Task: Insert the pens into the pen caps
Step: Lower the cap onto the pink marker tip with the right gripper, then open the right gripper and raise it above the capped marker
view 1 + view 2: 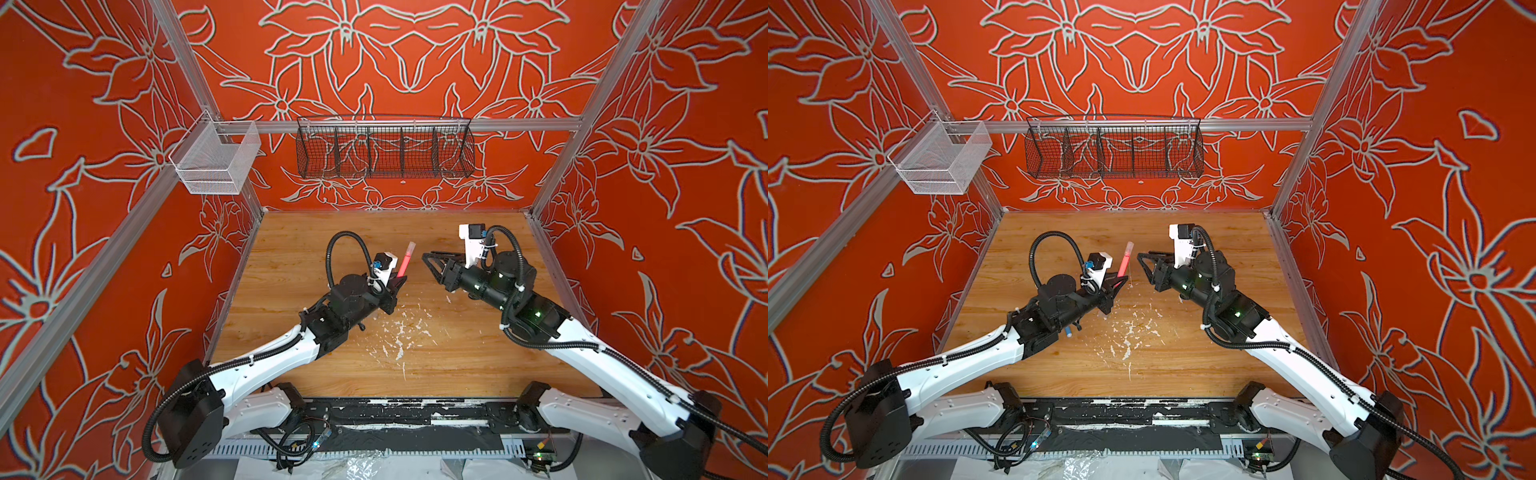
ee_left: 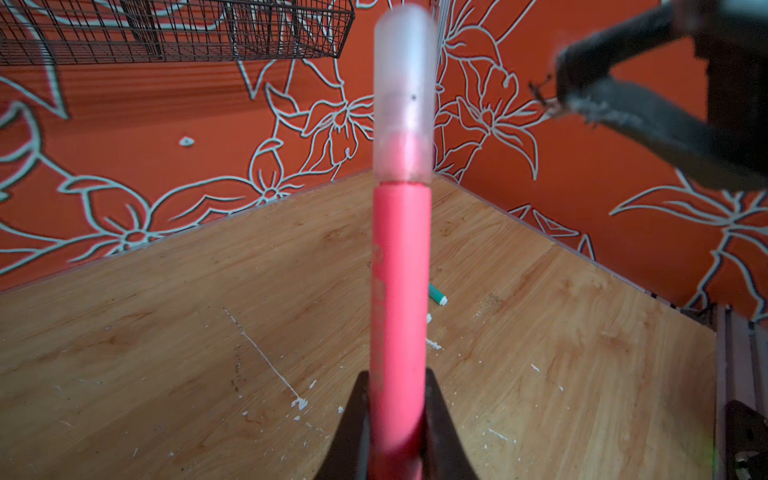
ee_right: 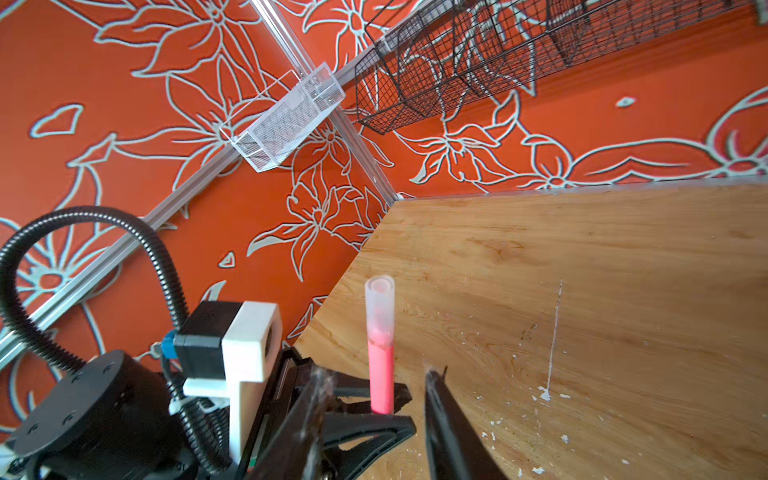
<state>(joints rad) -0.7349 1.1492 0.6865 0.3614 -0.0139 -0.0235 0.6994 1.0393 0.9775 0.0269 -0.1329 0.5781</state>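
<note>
— Which one are they on?
— The red pen [image 1: 403,268]. The left gripper [image 1: 400,280] is clamped on its lower end and holds it up off the counter [image 1: 291,249], a little tilted, with a cap [image 1: 410,248] on its top end.
— And the right gripper [image 1: 427,256]?
— Just beside the cap, not touching it. Its jaws stand apart with nothing between them.
— So this pen's done?
— Looks it to me, though I can't tell if the cap is pushed fully home. Next, I'd say, is closing the right gripper on the cap. A green pen [image 2: 437,294] lies on the counter beyond the red pen, half hidden by it. I can't spot any loose caps.
— Room to move?
— Plenty. Around the red pen there are white flecks [image 1: 399,332] and the green pen on the counter. The walls are well off, and the wire basket [image 1: 384,149] hangs well above it. Only the right gripper is close.
</note>
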